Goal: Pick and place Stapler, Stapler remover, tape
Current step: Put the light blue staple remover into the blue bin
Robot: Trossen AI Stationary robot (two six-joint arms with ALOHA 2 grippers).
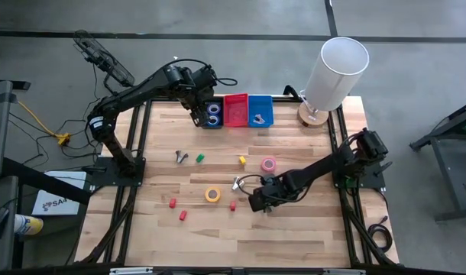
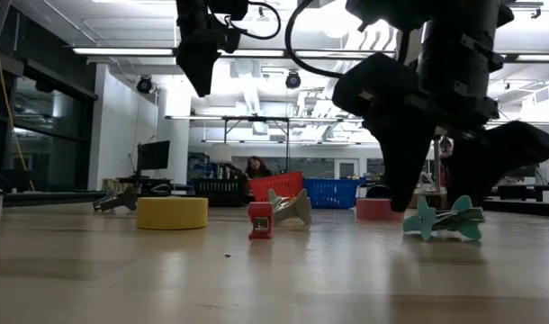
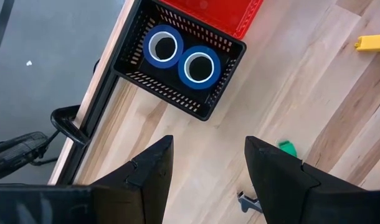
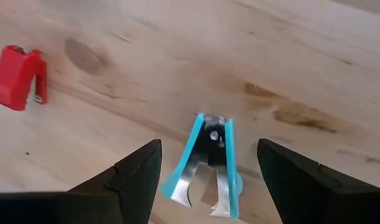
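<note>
Seen from above, the right gripper (image 1: 261, 204) is hiding the teal plastic staple remover (image 4: 207, 167), which is lying on the wooden table (image 4: 289, 56) between its spread-apart fingers, untouched.

Bare wood surrounds the teal staple remover (image 4: 207, 168) between the right gripper's (image 4: 209, 180) spread fingers; a red stapler (image 4: 17, 76) lies well apart. No other remover is close beside it.
</note>
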